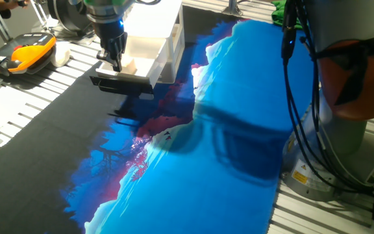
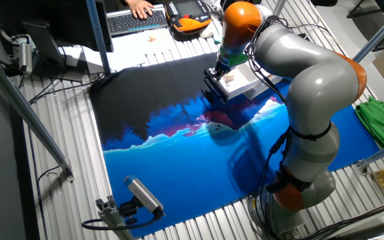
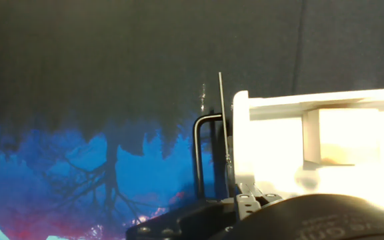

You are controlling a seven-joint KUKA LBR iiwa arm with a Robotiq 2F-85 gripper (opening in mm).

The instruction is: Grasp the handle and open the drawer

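Note:
The small white cabinet (image 1: 164,29) stands at the far side of the cloth. Its drawer (image 1: 138,67) is pulled out towards me, with a white tray, a black front and a small wooden block inside. The black handle (image 1: 114,82) runs across the front and is free. My gripper (image 1: 111,60) hangs just above the drawer's front edge, fingers shut, holding nothing. In the hand view the handle (image 3: 199,157) is a black bar left of the thin front, with the drawer (image 3: 279,167) to its right. The other fixed view shows the gripper (image 2: 219,70) over the drawer (image 2: 231,85).
A black and blue printed cloth (image 1: 193,162) covers the table. An orange-and-black case (image 1: 21,53) and a keyboard (image 2: 135,20) lie at the far side beyond the cloth. The arm's base and cables (image 1: 343,117) stand at the right.

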